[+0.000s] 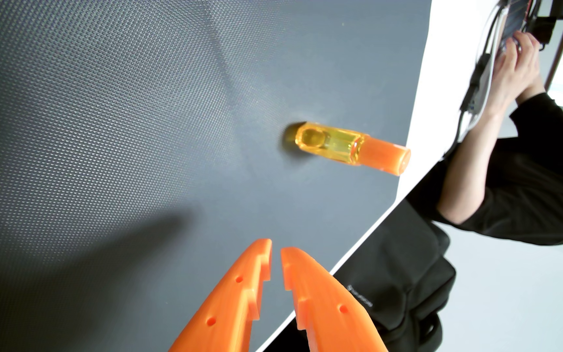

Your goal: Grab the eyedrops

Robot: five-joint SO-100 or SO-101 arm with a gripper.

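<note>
— one bottle (348, 147) on the mat (104, 118), upper right of middle in the wrist view, near the mat's right edge.
— lying or standing?
— hard to tell from this angle; base seen nearly face-on at the left end, cap (386, 159) at the right end. long axis running left to right, dipping slightly toward the right, cap pointing at the white table (419, 111).
— material?
— clear amber plastic, faceted body with flat sides, yellow liquid inside. cap opaque orange, round, smooth.
— and the mat?
— dark grey, fine woven dimple texture, faint crease running down from the top.
— gripper (276, 250)?
— bottom centre, well apart from the bottle. two orange plastic fingers (239, 298), stepped notches on the inner faces, small round holes in the sides. tips drawn close, just a thin gap between, nothing held.
— beyond the table?
— black sleeve (544, 182) and a hand (513, 64) at the upper right, on some cabled gear.
</note>
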